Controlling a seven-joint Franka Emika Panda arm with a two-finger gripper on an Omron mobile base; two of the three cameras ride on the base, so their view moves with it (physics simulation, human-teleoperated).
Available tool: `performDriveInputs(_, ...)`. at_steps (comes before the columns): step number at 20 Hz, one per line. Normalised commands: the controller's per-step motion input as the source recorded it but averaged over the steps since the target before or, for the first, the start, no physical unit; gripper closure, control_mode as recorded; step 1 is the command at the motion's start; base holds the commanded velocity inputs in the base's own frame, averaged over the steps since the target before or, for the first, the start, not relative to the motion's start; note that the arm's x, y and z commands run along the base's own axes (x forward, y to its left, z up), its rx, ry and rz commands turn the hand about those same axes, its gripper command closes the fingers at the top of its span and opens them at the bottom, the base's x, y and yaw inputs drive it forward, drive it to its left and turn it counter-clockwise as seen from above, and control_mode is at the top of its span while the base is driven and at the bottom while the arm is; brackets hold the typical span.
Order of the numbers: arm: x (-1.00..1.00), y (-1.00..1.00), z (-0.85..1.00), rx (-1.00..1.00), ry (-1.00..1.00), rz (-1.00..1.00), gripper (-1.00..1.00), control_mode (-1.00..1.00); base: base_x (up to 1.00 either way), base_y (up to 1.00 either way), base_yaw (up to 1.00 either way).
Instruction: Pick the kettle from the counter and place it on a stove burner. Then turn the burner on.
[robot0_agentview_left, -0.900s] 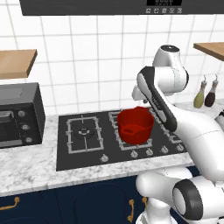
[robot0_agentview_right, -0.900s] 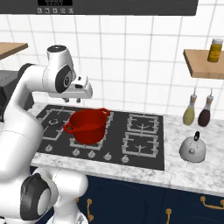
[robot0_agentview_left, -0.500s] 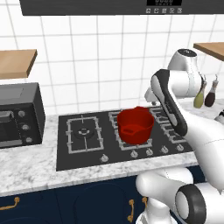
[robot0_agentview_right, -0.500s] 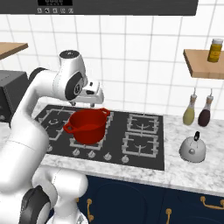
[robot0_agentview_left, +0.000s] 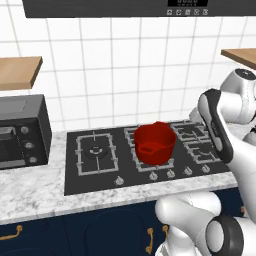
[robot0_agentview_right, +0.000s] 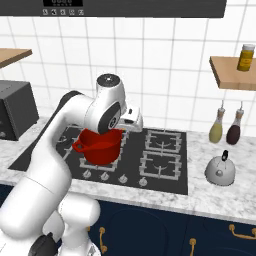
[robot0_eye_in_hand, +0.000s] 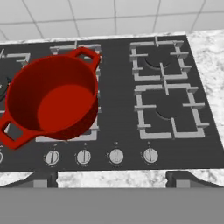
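Note:
The small silver kettle (robot0_agentview_right: 220, 170) with a black handle stands on the marble counter (robot0_agentview_right: 220, 197), right of the cooktop and away from the arm. My gripper (robot0_eye_in_hand: 112, 179) is open with nothing between its dark fingertips (robot0_eye_in_hand: 41, 178), and it looks down on the cooktop's front edge. In the right base view my white hand (robot0_agentview_right: 132, 117) hovers above the far right rim of the red pot (robot0_agentview_right: 100, 145). The large stove burner (robot0_agentview_left: 95, 150) in its lone wide grate lies bare at the cooktop's left, beside the red pot (robot0_agentview_left: 155, 143).
The red pot (robot0_eye_in_hand: 52, 103) sits on the middle grates. Two bare smaller grates (robot0_eye_in_hand: 168, 111) lie to its right, with a row of knobs (robot0_eye_in_hand: 83, 156) along the front. A dark microwave (robot0_agentview_left: 20, 132) stands far left. Two bottles (robot0_agentview_right: 225, 131) stand behind the kettle.
The arm has swung to the right across the stove, carrying the hand from the pot's left side to past its right rim. Pot and kettle stay where they were.

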Motion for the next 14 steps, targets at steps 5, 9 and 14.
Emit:
performDriveInputs(5,0.0,-0.61,-0.14,0.0,0.0,-0.06,-1.0,-1.0,0.0,0.0,0.0)
performDriveInputs(9,0.0,-0.84,-0.21,-0.03,0.0,-0.06,-1.0,-1.0,0.0,0.0,0.0)
performDriveInputs(14,0.0,-0.99,-0.25,-0.05,0.0,-0.09,-1.0,-1.0,0.0,0.0,0.0)
